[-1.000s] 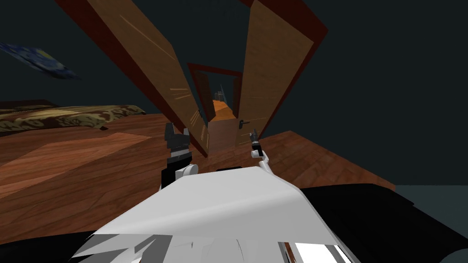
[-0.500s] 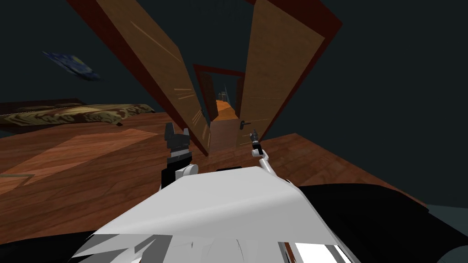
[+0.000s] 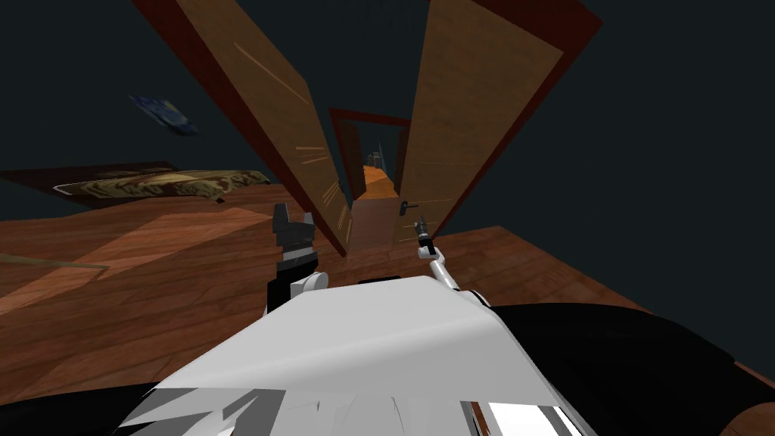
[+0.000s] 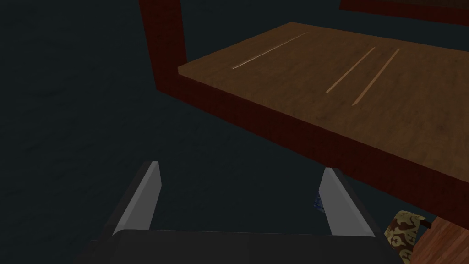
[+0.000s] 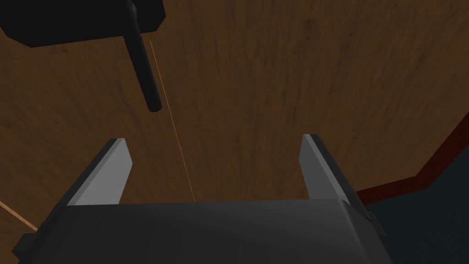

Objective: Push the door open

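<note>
The right gripper (image 5: 213, 140) stands wide apart, holding nothing, close before the brown door (image 5: 284, 73), beside its black handle (image 5: 143, 73).

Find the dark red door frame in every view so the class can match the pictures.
Head view: dark red frame edges both splayed door panels.
Left wrist view: thick post beside the panel's end.
Right wrist view: thin strip past the panel's edge.
Shared landmark: the brown wooden panels.
</note>
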Robot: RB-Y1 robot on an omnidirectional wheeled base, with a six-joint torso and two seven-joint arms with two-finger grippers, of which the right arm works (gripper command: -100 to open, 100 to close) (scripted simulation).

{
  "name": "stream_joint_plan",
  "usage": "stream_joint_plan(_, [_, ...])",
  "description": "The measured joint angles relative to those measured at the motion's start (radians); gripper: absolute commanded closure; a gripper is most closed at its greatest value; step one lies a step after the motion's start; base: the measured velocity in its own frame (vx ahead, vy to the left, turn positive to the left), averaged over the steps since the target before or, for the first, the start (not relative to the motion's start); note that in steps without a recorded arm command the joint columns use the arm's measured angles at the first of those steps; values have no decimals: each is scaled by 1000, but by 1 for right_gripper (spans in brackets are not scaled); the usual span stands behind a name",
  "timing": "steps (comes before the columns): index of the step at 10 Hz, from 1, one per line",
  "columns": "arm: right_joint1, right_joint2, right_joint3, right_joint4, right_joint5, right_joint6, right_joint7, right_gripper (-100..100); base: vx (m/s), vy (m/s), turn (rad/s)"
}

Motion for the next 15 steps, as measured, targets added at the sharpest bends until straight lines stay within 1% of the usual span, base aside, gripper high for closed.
stream_joint_plan(1, [-15, -8, -1, 24, -3, 3, -2, -100, 2, -55, 78])
stream_joint_plan(3, [-36, -21, -1, 75, -7, -3, -5, -100, 1, -80, 177])
stream_joint_plan(4, [-52, -33, -3, 93, -11, 5, -8, -100, 0, -89, 83])
stream_joint_plan(5, [-62, -38, -4, 116, -13, 6, -9, -100, 12, -73, 96])
stream_joint_plan(6, [-78, -46, -3, 148, -15, 0, -11, -100, 10, -53, 75])
stream_joint_plan(7, [-83, -52, -4, 162, -17, 1, -13, -100, -1, -55, 145])
stream_joint_plan(8, [-96, -59, -4, 187, -19, 1, -15, -100, -5, -46, 76])
stream_joint_plan(10, [-114, -67, -4, 238, -22, -9, -17, -100, -3, -74, 163])
stream_joint_plan(11, [-127, -78, -5, 264, -25, -8, -20, -100, 3, -61, 84])
stream_joint_plan(13, [-147, -90, -6, 301, -29, -5, -23, -100, -13, -59, 167])
stream_joint_plan(15, [-173, -99, -6, 351, -32, -9, -24, -100, 1, -60, 89])
